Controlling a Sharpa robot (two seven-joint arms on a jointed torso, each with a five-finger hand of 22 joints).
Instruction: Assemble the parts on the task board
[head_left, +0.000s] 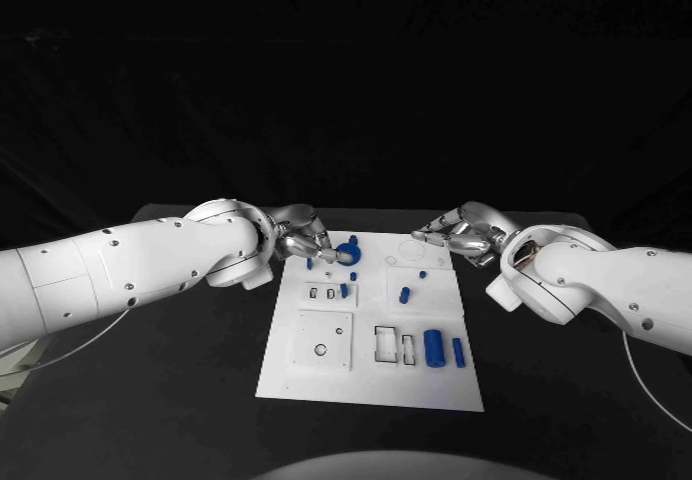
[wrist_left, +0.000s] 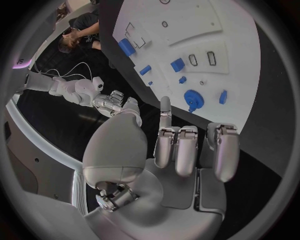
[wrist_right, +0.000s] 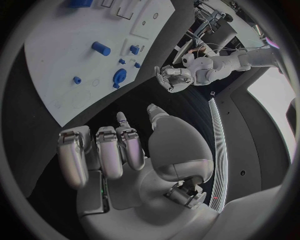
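Observation:
The white task board (head_left: 372, 375) lies in the middle of the black table. A blue gear (head_left: 348, 256) stands near its far left corner, with small blue parts (head_left: 309, 264) beside it. A blue peg (head_left: 405, 294) lies mid-board, and two longer blue cylinders (head_left: 434, 348) lie near the right edge. My left hand (head_left: 307, 243) hovers at the far left corner, just beside the gear (wrist_left: 192, 97), and holds nothing. My right hand (head_left: 450, 234) hangs over the far right corner, also holding nothing, and its fingers (wrist_right: 100, 150) are loosely bent. The right wrist view shows the gear (wrist_right: 119, 76) too.
The board has rectangular recesses (head_left: 387, 343) and a square plate with round holes (head_left: 326, 340) in its near half. Black table (head_left: 159, 400) surrounds the board on all sides. Both white forearms reach in from the sides at the far end.

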